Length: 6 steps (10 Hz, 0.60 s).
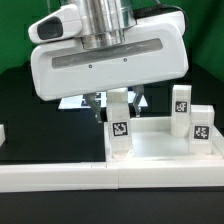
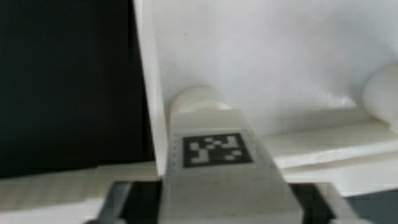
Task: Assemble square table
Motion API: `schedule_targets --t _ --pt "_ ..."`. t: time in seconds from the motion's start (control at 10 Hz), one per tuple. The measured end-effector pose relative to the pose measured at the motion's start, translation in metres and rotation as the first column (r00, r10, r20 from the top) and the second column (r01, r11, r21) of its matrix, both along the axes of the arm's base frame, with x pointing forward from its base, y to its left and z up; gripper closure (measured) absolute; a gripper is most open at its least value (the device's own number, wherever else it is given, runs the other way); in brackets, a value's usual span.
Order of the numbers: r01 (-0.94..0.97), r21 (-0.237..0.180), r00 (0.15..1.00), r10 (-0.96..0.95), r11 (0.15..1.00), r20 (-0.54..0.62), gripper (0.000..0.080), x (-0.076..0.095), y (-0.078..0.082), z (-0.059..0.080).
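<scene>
Gripper closing on tagged white leg, upright over square table top near its corner — probably light, stiff, slick plastic; best pinched on flat sides — two more legs standing behind.

The tabletop lies on the worktop and serves as the landmark. One leg stands upright at its corner on the exterior view's left — directly below the tool. Two more legs stand upright at its opposite side, on the exterior view's right — close together. A wall piece lies in front of the tabletop.
</scene>
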State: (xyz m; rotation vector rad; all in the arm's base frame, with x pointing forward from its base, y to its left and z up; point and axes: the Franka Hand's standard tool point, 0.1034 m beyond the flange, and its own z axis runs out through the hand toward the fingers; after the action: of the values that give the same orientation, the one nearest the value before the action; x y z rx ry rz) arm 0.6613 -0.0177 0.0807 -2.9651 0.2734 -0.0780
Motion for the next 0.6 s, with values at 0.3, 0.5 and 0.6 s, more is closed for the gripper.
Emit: schedule_targets --t 0.3,0.5,0.6 --pt "0.295 0.007 0.955 -0.294 0.956 -0.036 0.0512 0.0024 0.0020 -0.0007" --pt "0.598 0.021 0.800 -0.595 0.801 -0.078 0.0512 0.0035 0.0030 -0.0008" --pt "0.748 0.038 0.662 -0.741 0.663 -0.110 0.0512 0.0021 0.0030 -0.0013"
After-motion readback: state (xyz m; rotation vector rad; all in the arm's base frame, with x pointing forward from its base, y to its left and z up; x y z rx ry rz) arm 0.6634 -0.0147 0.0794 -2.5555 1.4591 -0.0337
